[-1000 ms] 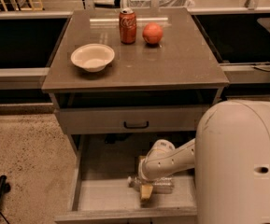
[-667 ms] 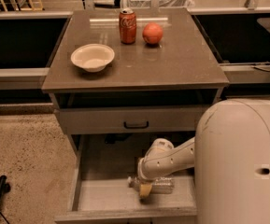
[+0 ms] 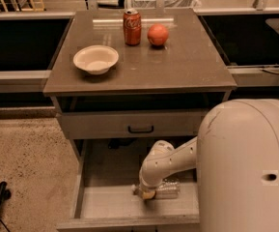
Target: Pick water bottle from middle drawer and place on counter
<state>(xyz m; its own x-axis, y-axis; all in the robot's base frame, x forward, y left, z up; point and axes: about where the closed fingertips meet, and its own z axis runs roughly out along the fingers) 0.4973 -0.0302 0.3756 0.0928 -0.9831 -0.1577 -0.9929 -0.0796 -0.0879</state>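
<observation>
My pincer (image 3: 147, 193) is low in the middle drawer (image 3: 105, 202), at the water bottle (image 3: 170, 189); I cannot tell if it grips. Probably light and squashy: hold its middle gently.

Our arm (image 3: 177, 158) reaches leftward and down from the bulky white housing (image 3: 247, 168) at lower right, bending at a rounded wrist joint (image 3: 156, 166). Our gripper (image 3: 147, 194) hangs just below that joint, pointing downward, low in the view.

Clear crinkly plastic bottle (image 3: 169, 189) lies sideways in the open grey wood-grain drawer (image 3: 105, 204) under the bench's (image 3: 177, 66) front edge, with the hand (image 3: 146, 193) right at it.
</observation>
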